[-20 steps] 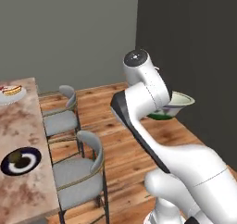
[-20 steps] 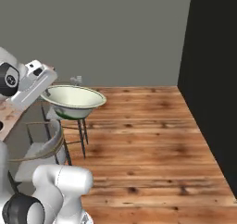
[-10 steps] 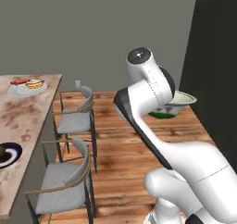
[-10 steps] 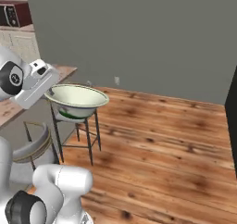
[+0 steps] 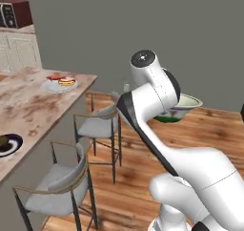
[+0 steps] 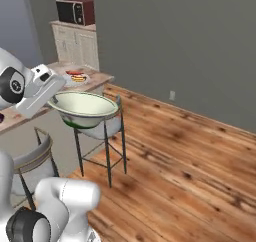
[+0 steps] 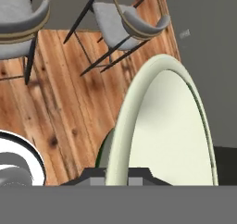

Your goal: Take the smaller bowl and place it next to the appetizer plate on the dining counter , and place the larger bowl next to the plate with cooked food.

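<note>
Larger bowl [image 6: 84, 108], just one, is clamped by its rim in the gripper [image 7: 117, 174], carried in the air above the wood floor. One plate with cooked food [image 5: 60, 82] and one appetizer plate [image 5: 7, 145] sit on the dining counter [image 5: 28, 110], beside two chairs [image 5: 97, 125]. Since earlier the base has turned, bringing the counter's far end and a microwave [image 6: 75, 12] into sight.

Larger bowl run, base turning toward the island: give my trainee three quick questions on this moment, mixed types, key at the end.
1. True or false: the gripper carries the larger bowl.
2. Which plate sits nearer the dining counter's far end: A, the appetizer plate; B, the plate with cooked food?
3. What stands beside the counter on the wood floor?

Key: 1 true; 2 B; 3 two grey stools.
</note>
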